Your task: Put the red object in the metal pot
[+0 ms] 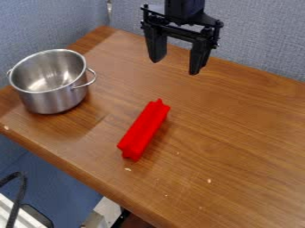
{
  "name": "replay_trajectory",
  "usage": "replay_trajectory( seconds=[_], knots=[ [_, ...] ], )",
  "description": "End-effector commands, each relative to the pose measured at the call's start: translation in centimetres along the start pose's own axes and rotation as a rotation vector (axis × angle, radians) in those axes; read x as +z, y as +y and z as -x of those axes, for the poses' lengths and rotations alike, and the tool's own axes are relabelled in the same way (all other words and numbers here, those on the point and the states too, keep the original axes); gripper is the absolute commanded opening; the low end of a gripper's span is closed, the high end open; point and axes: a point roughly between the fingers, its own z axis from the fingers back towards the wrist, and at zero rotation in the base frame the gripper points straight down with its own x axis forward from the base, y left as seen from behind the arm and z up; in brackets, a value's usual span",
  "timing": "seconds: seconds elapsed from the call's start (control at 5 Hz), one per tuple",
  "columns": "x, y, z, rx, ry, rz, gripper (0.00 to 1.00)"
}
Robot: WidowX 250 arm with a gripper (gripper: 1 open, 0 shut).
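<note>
Near the table's [226,142] far edge the gripper [177,52] hung empty, jaws spread wide. Block [144,129] lay mid-table, pot [50,80] at the left corner. Judged approach step; next: descend over block, clamp.

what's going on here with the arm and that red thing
A single robot arm is set to put the red object into the metal pot. Nothing has been picked up yet: the gripper hangs open above the far side of the wooden table, holding nothing. The red object lies flat mid-table, and the pot stands empty on the left.
</note>
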Motion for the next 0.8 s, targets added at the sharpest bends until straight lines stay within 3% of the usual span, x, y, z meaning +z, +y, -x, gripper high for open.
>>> replay_trajectory(
  seconds=[0.0,0.2,0.6],
  knots=[
    [-0.6,0.0,0.2,0.001,0.019,0.000,1.00],
    [-1.7,-0.1,2.5,-0.023,0.015,-0.005,1.00],
    [-4.3,1.4,4.6,-0.042,-0.017,-0.055,1.00]
  ],
)
